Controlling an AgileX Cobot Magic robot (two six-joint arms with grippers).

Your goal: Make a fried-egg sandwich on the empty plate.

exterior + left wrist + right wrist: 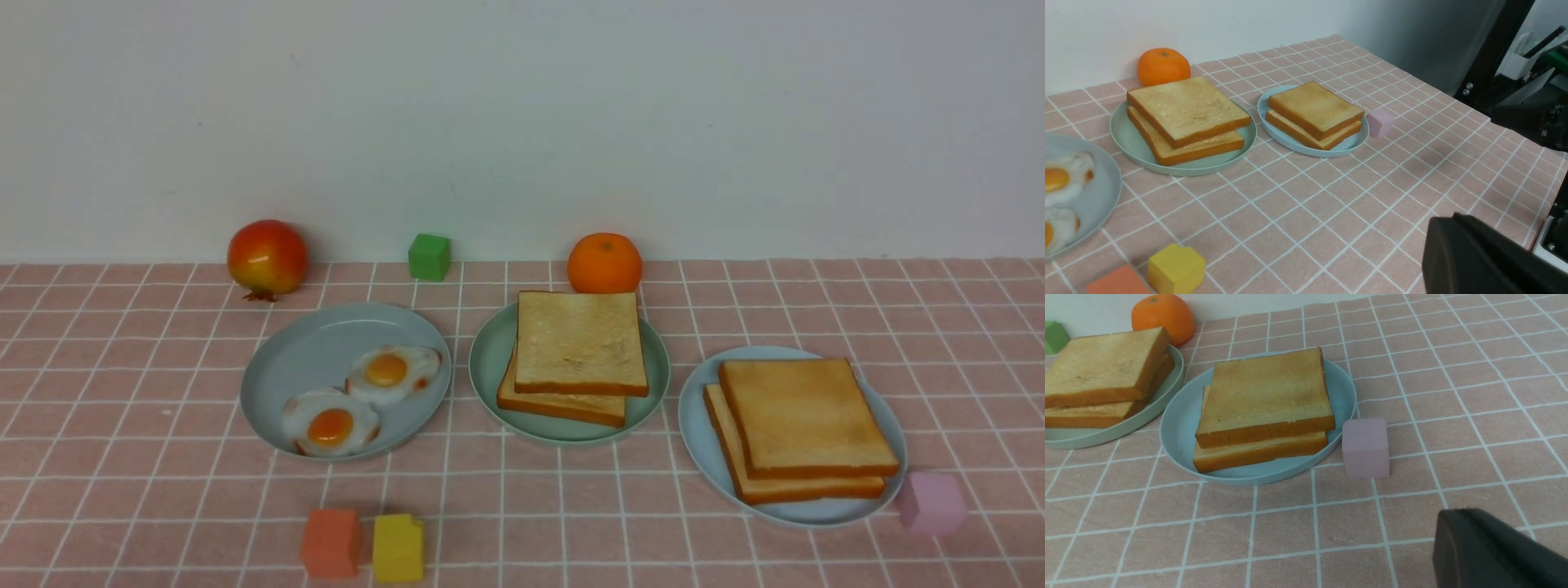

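The mint-green plate (488,363) sits mid-table and holds two stacked toast slices (580,341). No egg shows between them. It also shows in the left wrist view (1126,143) and the right wrist view (1086,435). Two fried eggs (393,371) (331,425) lie on the grey-blue plate (318,347) to the left. Two more toast slices (804,416) are stacked on the pale blue plate (698,425) to the right. Neither gripper shows in the front view. Each wrist view shows one dark finger (1470,253) (1478,547), above the cloth and touching nothing.
At the back stand a red fruit (267,257), a green cube (429,256) and an orange (604,263). An orange cube (331,543) and a yellow cube (398,547) sit at the front. A pink cube (931,502) touches the right plate. Black frame parts (1494,53) stand past the table's right edge.
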